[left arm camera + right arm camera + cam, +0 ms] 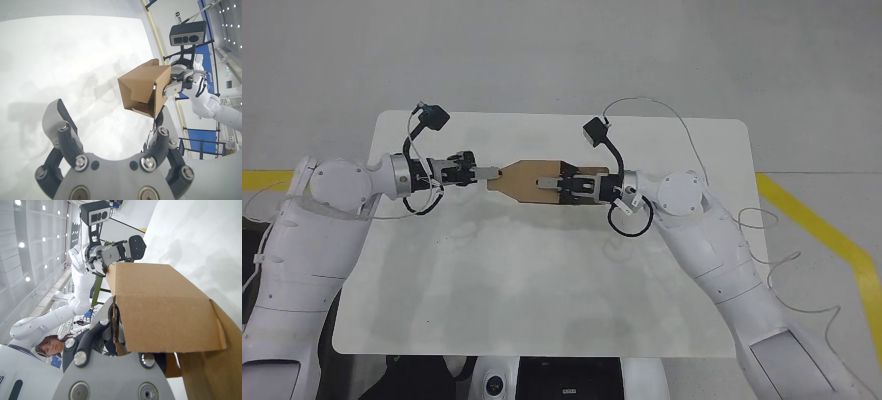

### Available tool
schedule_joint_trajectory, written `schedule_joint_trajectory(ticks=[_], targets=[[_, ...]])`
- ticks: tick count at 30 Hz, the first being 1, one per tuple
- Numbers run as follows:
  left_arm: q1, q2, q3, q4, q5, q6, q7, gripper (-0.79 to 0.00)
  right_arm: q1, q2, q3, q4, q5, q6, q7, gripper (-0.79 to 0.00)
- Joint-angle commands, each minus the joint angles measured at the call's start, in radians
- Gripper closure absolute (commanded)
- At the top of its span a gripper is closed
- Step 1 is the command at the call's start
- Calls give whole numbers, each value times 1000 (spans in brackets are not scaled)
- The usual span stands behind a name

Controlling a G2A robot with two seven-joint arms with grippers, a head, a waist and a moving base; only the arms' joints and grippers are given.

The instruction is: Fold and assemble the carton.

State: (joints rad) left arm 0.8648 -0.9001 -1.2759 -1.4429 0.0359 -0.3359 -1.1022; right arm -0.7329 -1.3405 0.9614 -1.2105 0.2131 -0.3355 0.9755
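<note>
Brown carton (517,178), half-formed, aloft; right gripper (545,186) clamped on carton's wall to steady it; left gripper (482,173), jaws apart, at carton's open end, probably for flap folding

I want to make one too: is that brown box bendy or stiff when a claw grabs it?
Probably light: the right claw holds the carton up by one wall. Likely bendy too: thin cardboard, open end, loose flaps. A hard squeeze might dent it.

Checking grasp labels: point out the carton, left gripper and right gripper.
carton (138,85), left wrist view, outer side wall.
left gripper (110,110), left wrist view, between its fingertips.
right gripper (544,185), top view, between its fingertips.
</note>
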Motion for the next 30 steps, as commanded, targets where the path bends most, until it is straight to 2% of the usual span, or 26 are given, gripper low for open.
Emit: schedule_joint_trajectory(ticks=[1,30], targets=[[5,2,-3,-6,10,2,7,-785,-3,1,4,-5,5,-3,2,0],[43,8,4,-30,-77,-20,9,-785,-17,-15,-10,13,199,-103,59,0]])
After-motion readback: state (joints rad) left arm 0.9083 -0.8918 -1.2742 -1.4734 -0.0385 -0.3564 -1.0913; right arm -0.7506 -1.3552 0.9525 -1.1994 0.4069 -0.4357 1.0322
